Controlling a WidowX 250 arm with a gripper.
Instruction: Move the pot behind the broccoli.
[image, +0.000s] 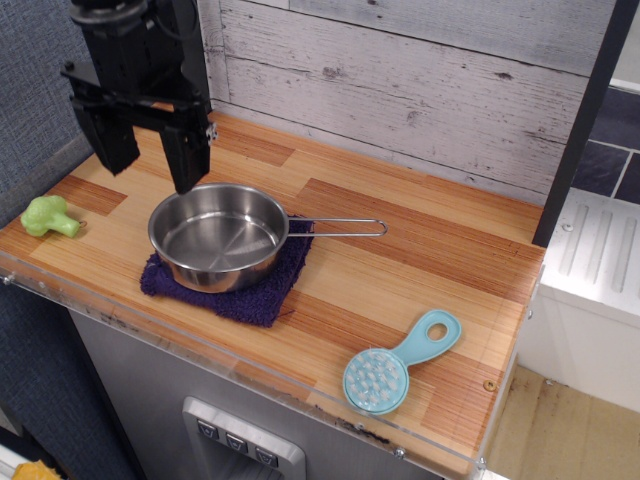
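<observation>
Your gripper (150, 160) hangs with jaws apart, the pot (217, 236) just below its right finger on the purple cloth (232, 285), so take the stiff, light, slippery steel by the rim, with the broccoli (49, 216) to its left.

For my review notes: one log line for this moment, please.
gripper: open, above pot's back-left rim | pot: on purple cloth, ungrasped | broccoli: far left

Pot (218, 237) on cloth (230, 283); broccoli (49, 216) left; scrubber (396, 364) front-right; pincer (150, 155) above pot's back-left rim.
</observation>
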